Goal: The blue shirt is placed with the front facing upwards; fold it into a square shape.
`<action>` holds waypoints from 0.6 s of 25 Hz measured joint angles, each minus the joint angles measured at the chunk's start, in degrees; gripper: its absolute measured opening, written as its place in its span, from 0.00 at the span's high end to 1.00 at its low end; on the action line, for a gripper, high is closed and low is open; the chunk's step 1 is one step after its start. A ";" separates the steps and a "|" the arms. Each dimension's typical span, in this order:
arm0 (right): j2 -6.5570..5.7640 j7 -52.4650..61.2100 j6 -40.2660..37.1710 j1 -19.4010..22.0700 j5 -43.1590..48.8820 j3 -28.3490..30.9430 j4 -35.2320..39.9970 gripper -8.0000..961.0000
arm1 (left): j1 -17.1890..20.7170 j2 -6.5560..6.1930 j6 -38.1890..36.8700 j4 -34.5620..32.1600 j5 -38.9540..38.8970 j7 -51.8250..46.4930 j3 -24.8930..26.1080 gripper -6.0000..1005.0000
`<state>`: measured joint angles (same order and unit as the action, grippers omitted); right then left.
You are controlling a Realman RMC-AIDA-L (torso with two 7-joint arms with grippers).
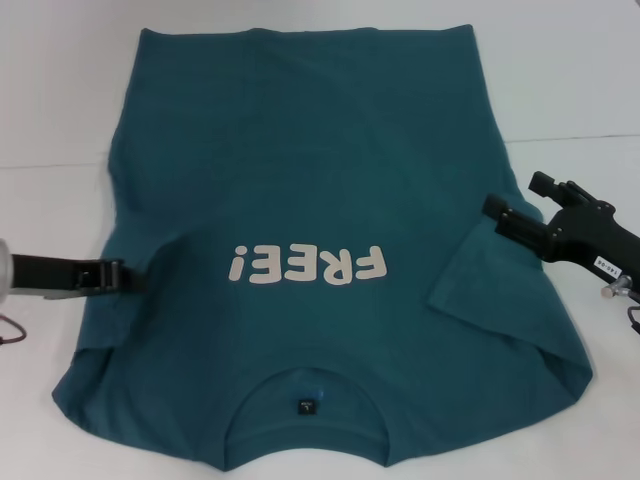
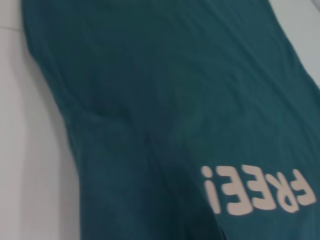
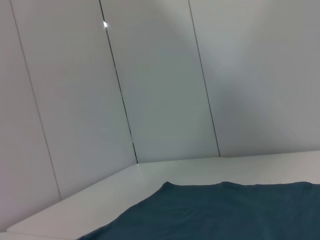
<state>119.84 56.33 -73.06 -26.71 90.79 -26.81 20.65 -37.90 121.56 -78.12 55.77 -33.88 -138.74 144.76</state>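
The blue shirt (image 1: pixel 320 200) lies face up on the white table (image 1: pixel 560 70), collar toward the robot, only its right sleeve (image 1: pixel 470 275) tucked inward, while the left gripper (image 1: pixel 112 277) and right gripper (image 1: pixel 497 215) flank it, the left closed on the cloth, the right open and empty; folding barely begun.

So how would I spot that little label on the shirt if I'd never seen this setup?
Start with the blue shirt spread across the white table. Go below the cream FREE! lettering to the curved neckline at the near edge. The label is the small dark square just inside that collar, the only dark patch on the teal cloth.
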 joint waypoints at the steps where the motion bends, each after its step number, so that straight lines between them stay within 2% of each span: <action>1: 0.00 0.00 0.06 -0.02 0.00 0.00 0.00 0.05 | -0.27 0.55 -0.44 0.66 -0.04 -0.14 -0.50 0.96; 2: -0.01 0.00 0.12 -0.04 0.00 0.00 0.00 0.05 | -0.38 0.98 -0.27 1.49 -0.05 -0.50 -2.08 0.96; 4: -0.02 0.00 0.31 -0.05 0.00 -0.03 0.00 0.05 | -0.40 0.79 0.23 1.68 -0.06 -0.61 -2.35 0.96; 8: -0.04 0.00 0.46 0.10 0.00 0.03 0.00 0.05 | -0.40 -0.34 1.51 1.60 0.17 -1.10 -2.09 0.96; 15: -0.04 0.00 0.47 0.15 0.00 -0.07 0.00 0.05 | 1.18 -4.40 5.13 1.18 0.86 -3.12 -1.91 0.96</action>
<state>119.79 56.34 -72.59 -26.56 90.79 -26.88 20.66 -36.73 117.17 -72.99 56.96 -33.02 -141.86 142.86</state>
